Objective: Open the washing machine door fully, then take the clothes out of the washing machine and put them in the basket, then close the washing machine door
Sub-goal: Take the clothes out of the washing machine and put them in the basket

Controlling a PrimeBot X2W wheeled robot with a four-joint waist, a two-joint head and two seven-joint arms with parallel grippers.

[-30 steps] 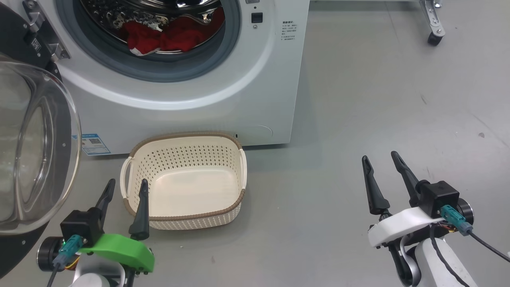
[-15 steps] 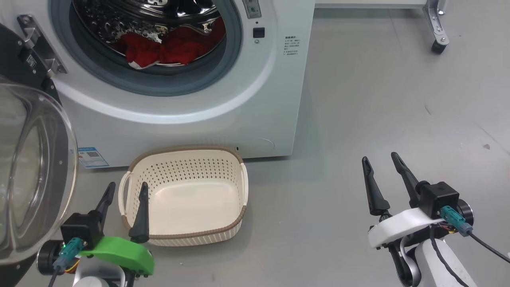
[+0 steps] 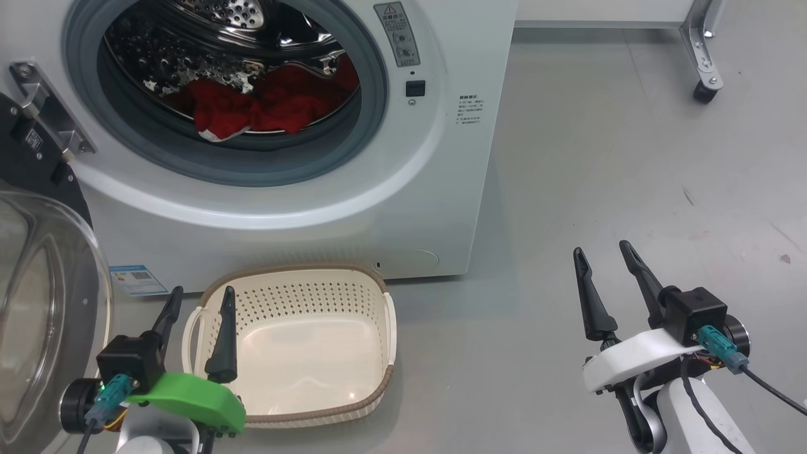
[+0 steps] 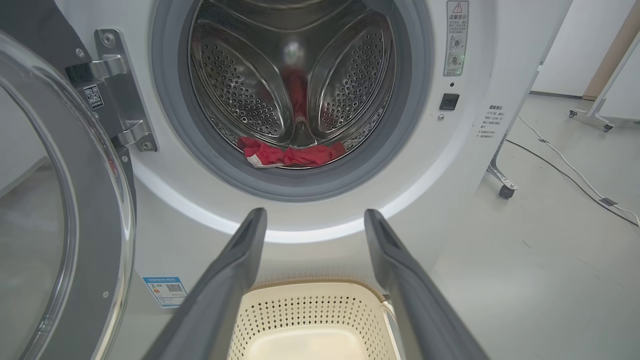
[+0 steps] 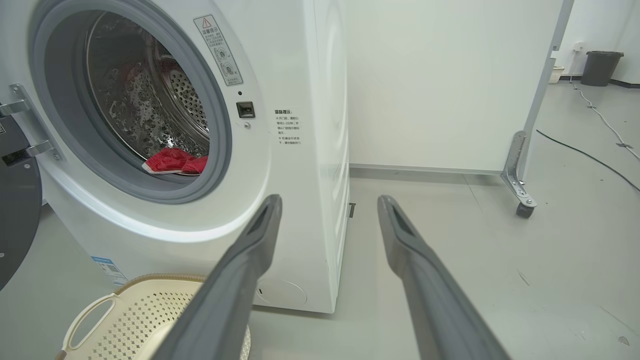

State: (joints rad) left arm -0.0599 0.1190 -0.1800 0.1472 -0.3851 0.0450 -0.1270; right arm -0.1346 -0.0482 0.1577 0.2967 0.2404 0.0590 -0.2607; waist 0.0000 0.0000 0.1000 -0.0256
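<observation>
**Door open, view now closer on the drum, clothes not out yet**

The only change over the last second is that I have rolled a little closer to the machine. The big white front-loading washing machine (image 3: 378,208) sits lower in frame and more of its grey-gasketed drum mouth (image 3: 372,126) shows. Nothing on the grey floor (image 3: 599,157) has moved, and both arms are parked as before.

My left gripper (image 3: 202,293) has its dark fingers spread wide and is empty. It sits by the left handle of the cream perforated plastic basket with the brown woven-look rim (image 3: 302,272). My right gripper (image 3: 600,247) is also spread and empty, well right of the machine.

The large round black-rimmed door with the bulging glass bowl (image 3: 50,302) is swung out on my left, so step one looks done. The bright red garment with white trim (image 3: 265,104) lies in the drum bottom near the front lip. The basket is empty, just in front of the machine.

Likely next step is to reach in for the garment.
</observation>
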